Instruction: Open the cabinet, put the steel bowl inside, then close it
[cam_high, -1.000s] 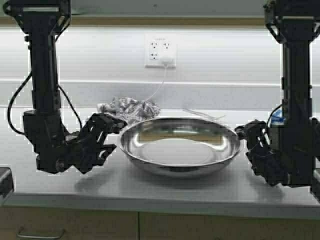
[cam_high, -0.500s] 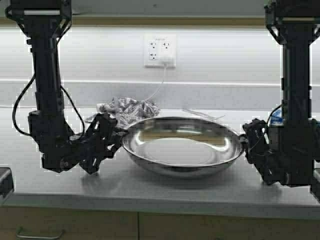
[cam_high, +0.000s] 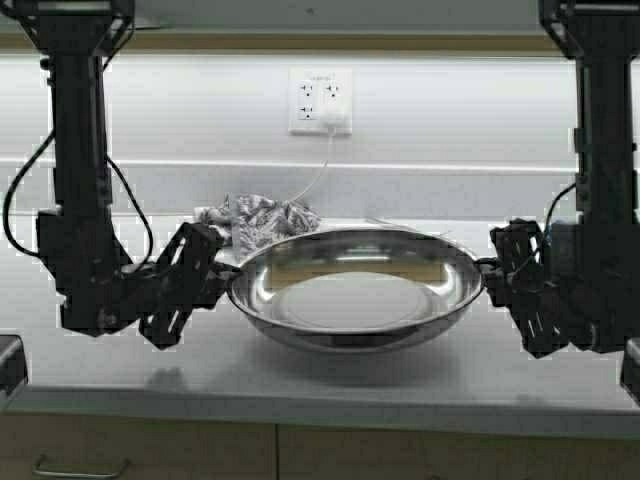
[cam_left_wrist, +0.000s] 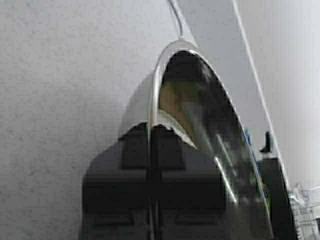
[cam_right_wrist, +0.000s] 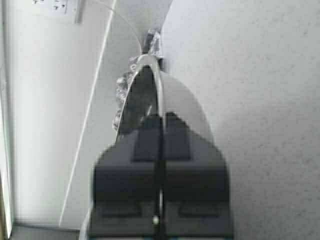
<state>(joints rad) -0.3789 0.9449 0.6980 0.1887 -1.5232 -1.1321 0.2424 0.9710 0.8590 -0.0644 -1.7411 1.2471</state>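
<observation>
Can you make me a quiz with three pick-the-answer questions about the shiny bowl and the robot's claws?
1. Where is the steel bowl?
A. Inside a cupboard
B. Between the two grippers, above the grey counter
C. On the floor

2. How many grippers pinch the bowl's rim?
A. None
B. One
C. Two

3. What is plugged into the wall outlet?
A. A white plug with a cord
B. A red lamp
C. Nothing

Answers:
1. B: in the high view the bowl sits between the left gripper and the right gripper, with a shadow on the counter beneath it.
2. C: each wrist view shows the thin rim clamped between that arm's fingers.
3. A: a white plug sits in the outlet and its cord runs down toward the crumpled cloth.
</observation>
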